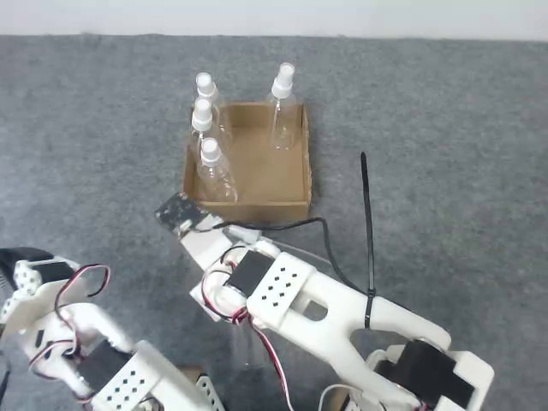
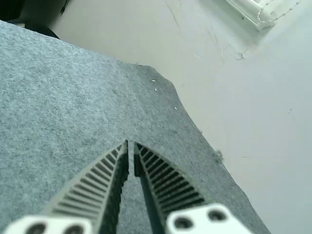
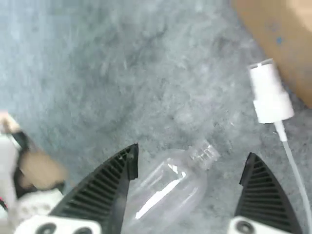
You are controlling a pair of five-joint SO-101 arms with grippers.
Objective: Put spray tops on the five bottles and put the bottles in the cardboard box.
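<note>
A clear bottle (image 3: 170, 190) with no top lies on the grey carpet, its threaded neck toward a loose white spray top (image 3: 270, 100) with a thin tube. My right gripper (image 3: 192, 151) hangs open above the bottle, one finger on each side, not touching it. In the high view the right arm (image 1: 282, 291) stretches over this spot, and the spray top (image 1: 244, 231) lies just in front of the cardboard box (image 1: 291, 193). Several capped bottles stand in the box, one (image 1: 284, 111) at its far right corner. My left gripper (image 2: 130, 144) is shut on nothing, over bare carpet.
The left arm (image 1: 86, 342) sits at the near left of the table. A black cable (image 1: 342, 274) and a black strap (image 1: 368, 223) run along the right arm. The carpet's far edge meets a pale wall (image 2: 243, 73).
</note>
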